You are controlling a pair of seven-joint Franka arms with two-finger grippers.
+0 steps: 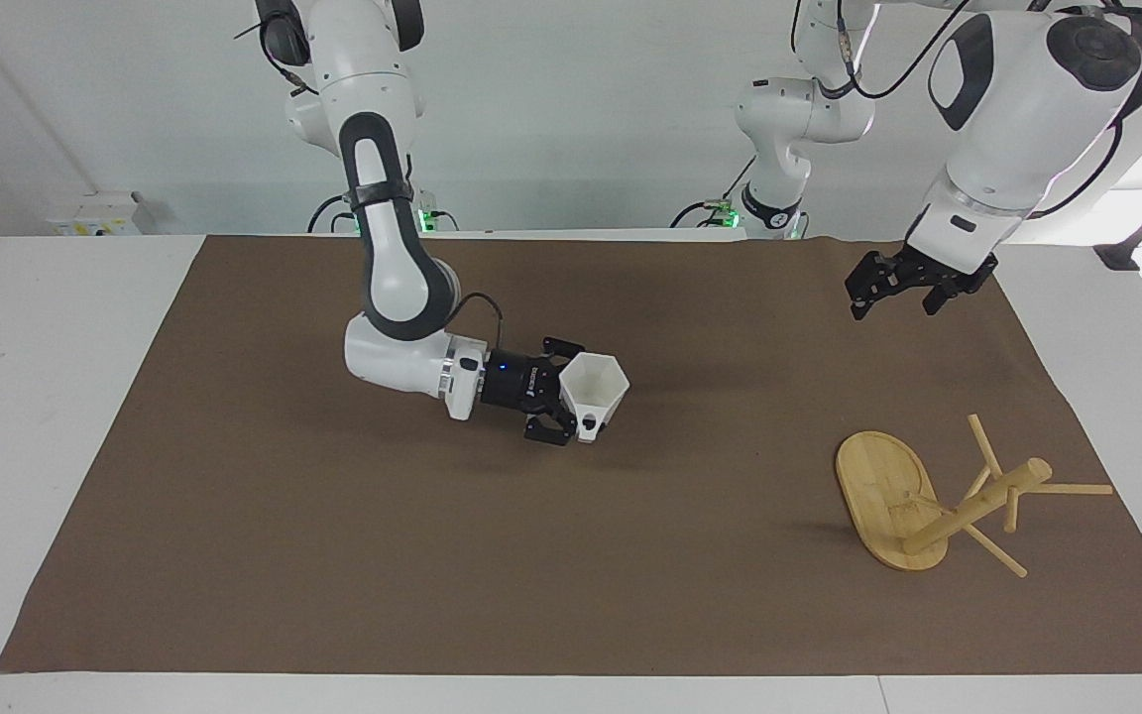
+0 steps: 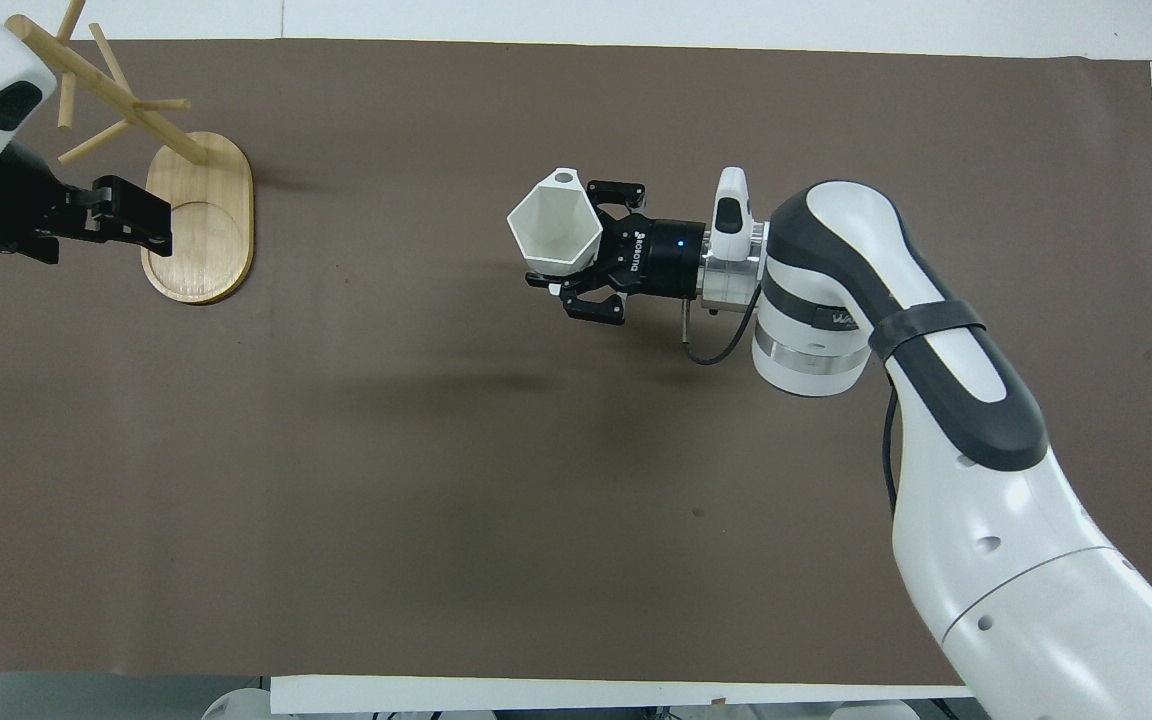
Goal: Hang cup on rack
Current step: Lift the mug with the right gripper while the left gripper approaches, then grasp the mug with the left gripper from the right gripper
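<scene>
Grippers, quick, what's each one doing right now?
Right gripper: shut on the cup, over mid-table.
Left gripper: holding nothing, raised near the rack.

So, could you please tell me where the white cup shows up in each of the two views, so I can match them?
Facing view: the cup is held in the right gripper over the middle of the brown mat.
Overhead view: the cup sits at the upper middle, again in the right gripper.
Shared landmark: the rack, standing at the left arm's end of the table.

High facing camera opposite steep overhead camera, both sharing the brown mat [image 1: 571, 595]
</scene>
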